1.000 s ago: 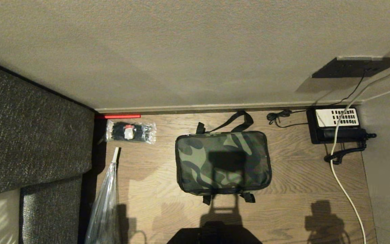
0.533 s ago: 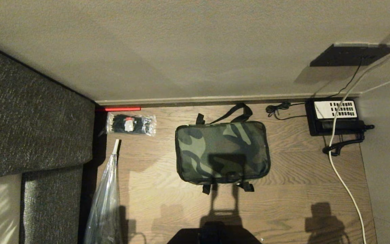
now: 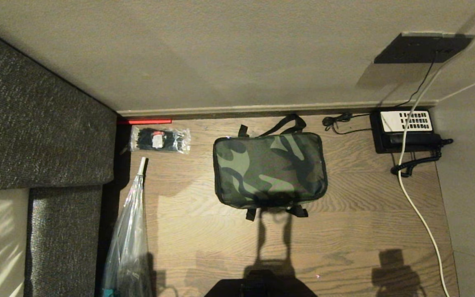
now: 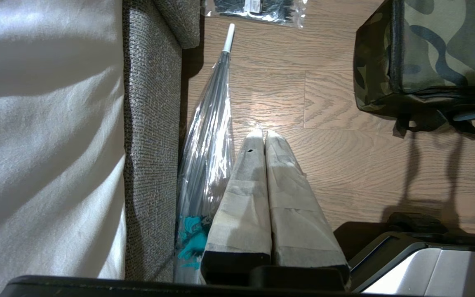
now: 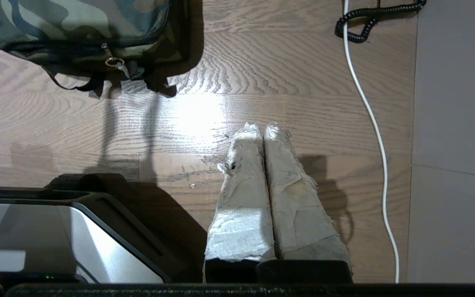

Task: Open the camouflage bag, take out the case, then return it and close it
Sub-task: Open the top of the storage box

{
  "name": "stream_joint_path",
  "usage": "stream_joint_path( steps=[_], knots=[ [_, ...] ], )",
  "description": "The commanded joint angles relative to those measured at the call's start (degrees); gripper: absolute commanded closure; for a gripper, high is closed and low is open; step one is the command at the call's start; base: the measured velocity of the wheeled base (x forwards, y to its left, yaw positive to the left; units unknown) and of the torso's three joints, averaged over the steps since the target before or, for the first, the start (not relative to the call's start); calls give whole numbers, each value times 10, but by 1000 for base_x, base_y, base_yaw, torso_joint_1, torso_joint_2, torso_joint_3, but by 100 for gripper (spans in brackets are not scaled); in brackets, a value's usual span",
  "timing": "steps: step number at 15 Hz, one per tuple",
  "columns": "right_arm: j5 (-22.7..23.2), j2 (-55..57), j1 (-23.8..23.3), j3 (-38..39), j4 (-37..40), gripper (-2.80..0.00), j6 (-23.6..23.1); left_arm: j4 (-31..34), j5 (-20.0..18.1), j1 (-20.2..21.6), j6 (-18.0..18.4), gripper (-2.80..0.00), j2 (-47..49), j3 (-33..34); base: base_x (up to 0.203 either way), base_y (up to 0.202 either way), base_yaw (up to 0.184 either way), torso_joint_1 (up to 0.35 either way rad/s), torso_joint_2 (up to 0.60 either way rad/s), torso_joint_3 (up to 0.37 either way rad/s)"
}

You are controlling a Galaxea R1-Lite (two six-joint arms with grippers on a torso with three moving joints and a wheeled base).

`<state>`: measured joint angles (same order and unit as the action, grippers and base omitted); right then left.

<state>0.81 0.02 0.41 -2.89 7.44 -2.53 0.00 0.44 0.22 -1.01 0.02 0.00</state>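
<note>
The camouflage bag (image 3: 269, 170) lies closed on the wooden floor near the wall, its black strap handles at the far and near sides. Its zip pull (image 5: 115, 62) shows on the near side in the right wrist view. The case is in plain view. My left gripper (image 4: 264, 133) hangs shut and empty over the floor, to the left of the bag (image 4: 435, 53) and short of it. My right gripper (image 5: 262, 127) is also shut and empty, over bare floor to the right of the bag (image 5: 76, 24). Neither gripper shows in the head view.
A grey sofa (image 3: 35, 136) fills the left side. A folded clear umbrella (image 3: 130, 239) lies along it, and a clear packet of black items (image 3: 160, 140) sits by the wall. A black telephone (image 3: 405, 130) and a white cable (image 3: 417, 210) lie at the right.
The whole head view has shifted: bag, telephone and wall edge sit higher in the picture and more floor shows in front. Nothing on the floor has moved relative to the rest.
</note>
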Motion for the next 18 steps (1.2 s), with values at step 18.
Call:
stream_joint_path(
  steps=[18],
  knots=[
    [126,470,1,-410,306,0,152,0,0,0,0,0,-1,2,0,0,0,0,0,0]
  ],
)
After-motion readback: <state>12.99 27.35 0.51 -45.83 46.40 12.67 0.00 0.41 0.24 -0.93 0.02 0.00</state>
